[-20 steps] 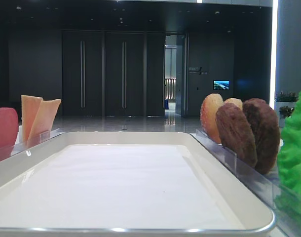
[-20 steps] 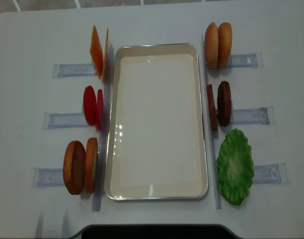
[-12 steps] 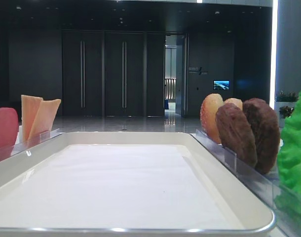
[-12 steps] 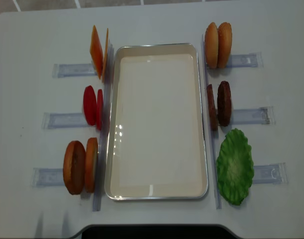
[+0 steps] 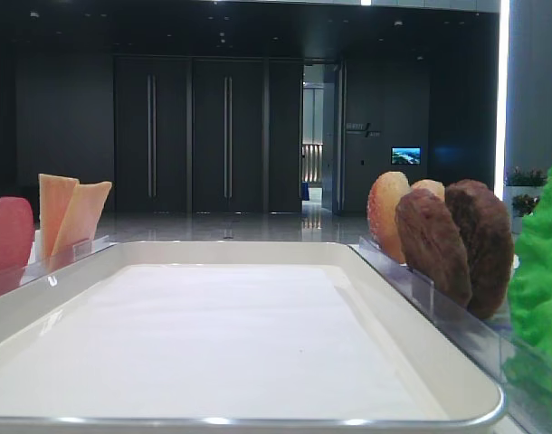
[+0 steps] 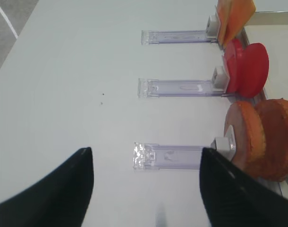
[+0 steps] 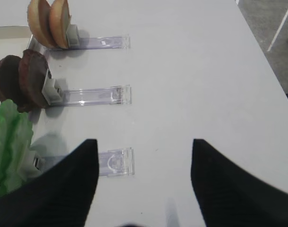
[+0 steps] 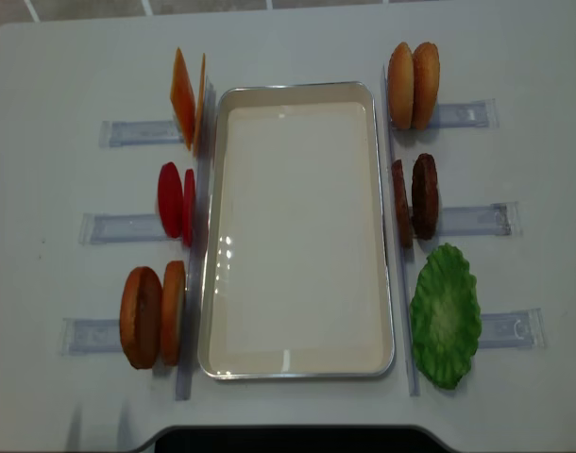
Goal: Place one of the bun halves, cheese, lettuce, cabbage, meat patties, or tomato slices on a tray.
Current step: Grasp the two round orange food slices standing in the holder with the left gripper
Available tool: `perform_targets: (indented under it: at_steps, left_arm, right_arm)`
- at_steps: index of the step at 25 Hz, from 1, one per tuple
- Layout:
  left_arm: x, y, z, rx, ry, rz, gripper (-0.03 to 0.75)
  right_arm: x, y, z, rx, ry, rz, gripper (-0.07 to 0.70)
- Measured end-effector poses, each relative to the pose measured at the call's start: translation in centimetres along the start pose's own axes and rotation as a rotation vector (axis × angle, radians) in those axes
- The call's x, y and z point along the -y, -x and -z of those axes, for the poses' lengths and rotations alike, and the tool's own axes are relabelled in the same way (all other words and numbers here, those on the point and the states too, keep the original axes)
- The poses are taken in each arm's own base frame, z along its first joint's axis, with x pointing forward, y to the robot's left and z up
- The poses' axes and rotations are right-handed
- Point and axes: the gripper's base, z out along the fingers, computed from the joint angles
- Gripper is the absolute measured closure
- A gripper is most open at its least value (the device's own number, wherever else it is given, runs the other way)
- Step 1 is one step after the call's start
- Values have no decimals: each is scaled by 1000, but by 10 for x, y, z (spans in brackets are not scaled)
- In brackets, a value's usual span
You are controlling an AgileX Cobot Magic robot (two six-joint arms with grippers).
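Note:
The white tray (image 8: 297, 87) lies empty mid-table, its liner (image 5: 213, 344) bare. On edge in clear holders left of it stand cheese (image 8: 187, 97), tomato slices (image 8: 175, 200) and bun halves (image 8: 151, 316). To its right are more bun halves (image 8: 413, 85), meat patties (image 8: 415, 198) and lettuce (image 8: 446, 316). Cabbage is out of view. My left gripper (image 6: 145, 151) hovers open over the table, left of the buns (image 6: 264, 139), holding nothing. My right gripper (image 7: 144, 142) hovers open right of the lettuce (image 7: 9, 142), also empty. Neither gripper shows in the high views.
Clear plastic holder rails (image 8: 472, 219) stick outward from each food pair on both sides (image 8: 118, 226). The table's right edge (image 7: 264, 56) and left edge (image 6: 12, 52) lie close to the grippers. A dark base (image 8: 293, 441) sits at the near edge.

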Motion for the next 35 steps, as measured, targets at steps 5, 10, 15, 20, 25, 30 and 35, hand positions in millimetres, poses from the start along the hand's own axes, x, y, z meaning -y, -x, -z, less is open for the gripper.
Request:
perform_targets:
  at_steps: [5, 10, 15, 20, 25, 30, 35]
  left_arm:
    - [0, 0, 0, 0, 0, 0, 181]
    - [0, 0, 0, -4, -3, 27, 181]
    - [3, 16, -5, -108, -15, 46, 181]
    - [6, 46, -13, -246, -18, 40, 181]
    - [10, 77, -30, -367, -22, 33, 181]
    - [18, 99, -61, -518, -38, 31, 181]
    - [25, 110, -103, -687, -37, 19, 181]
  right_arm:
    - [0, 0, 0, 0, 0, 0, 219]
    - [0, 0, 0, 0, 0, 0, 219]
    - [0, 0, 0, 0, 0, 0, 219]
    - [0, 0, 0, 0, 0, 0, 219]
    - [0, 0, 0, 0, 0, 0, 219]
    - [0, 0, 0, 0, 0, 0, 219]
    - [0, 0, 0, 0, 0, 0, 219]
